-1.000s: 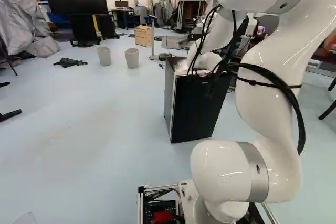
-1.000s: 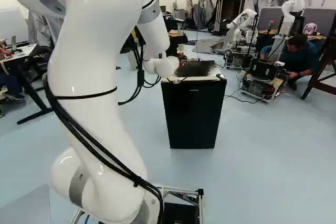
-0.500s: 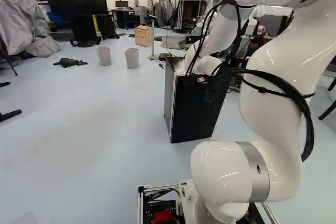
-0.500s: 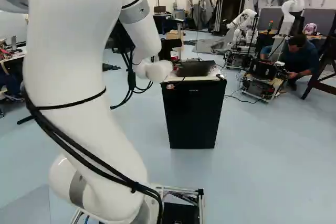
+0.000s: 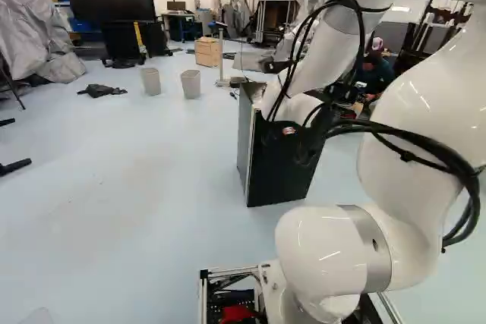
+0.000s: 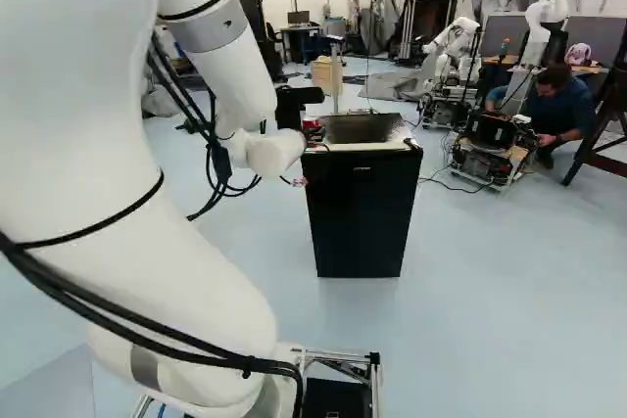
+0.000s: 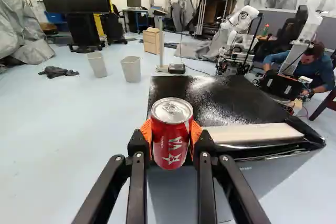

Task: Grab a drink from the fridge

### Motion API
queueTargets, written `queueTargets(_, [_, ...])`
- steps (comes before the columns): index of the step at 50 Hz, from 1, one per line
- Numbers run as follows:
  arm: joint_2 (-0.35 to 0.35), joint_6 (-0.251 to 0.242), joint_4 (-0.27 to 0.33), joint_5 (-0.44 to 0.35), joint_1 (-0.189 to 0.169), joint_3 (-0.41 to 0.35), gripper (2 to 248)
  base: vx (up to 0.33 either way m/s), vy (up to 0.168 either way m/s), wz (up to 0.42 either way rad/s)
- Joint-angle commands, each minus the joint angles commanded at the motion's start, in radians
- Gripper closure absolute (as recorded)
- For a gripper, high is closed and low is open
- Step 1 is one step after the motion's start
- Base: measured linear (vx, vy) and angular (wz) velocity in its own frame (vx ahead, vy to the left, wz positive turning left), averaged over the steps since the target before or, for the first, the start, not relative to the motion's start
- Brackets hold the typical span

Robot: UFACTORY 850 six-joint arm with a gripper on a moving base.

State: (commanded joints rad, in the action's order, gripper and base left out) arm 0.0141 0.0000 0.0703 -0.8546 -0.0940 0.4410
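In the right base view, the black body of my gripper (image 6: 297, 103) shows in part beyond the white wrist, at the near left top corner of the fridge (image 6: 362, 203). Its two fingers (image 7: 172, 137) are shut on a red drink can (image 7: 171, 145) in the wrist view, an orange pad on each side. The can is upright, its silver lid showing. Behind it lies the glossy black top of the fridge (image 7: 210, 95). The dark fridge front (image 5: 277, 161) looks closed in the left base view.
Two grey bins (image 5: 190, 83) and a wooden drawer unit (image 5: 206, 51) stand beyond the fridge to the left. Another robot (image 6: 456, 46) is in the background. A person crouches beside a wheeled base (image 6: 493, 149) at the right of the right base view.
My arm has swung and lowered, its wrist shifting leftward in the right base view; the held can has moved with it. The base and the fridge have stayed put.
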Motion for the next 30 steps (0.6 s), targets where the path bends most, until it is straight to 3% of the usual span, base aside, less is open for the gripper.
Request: queueTargets(30, [0.162,0.0,-0.043,-0.011,0.058,-0.216,158,0.0,0.0,0.0])
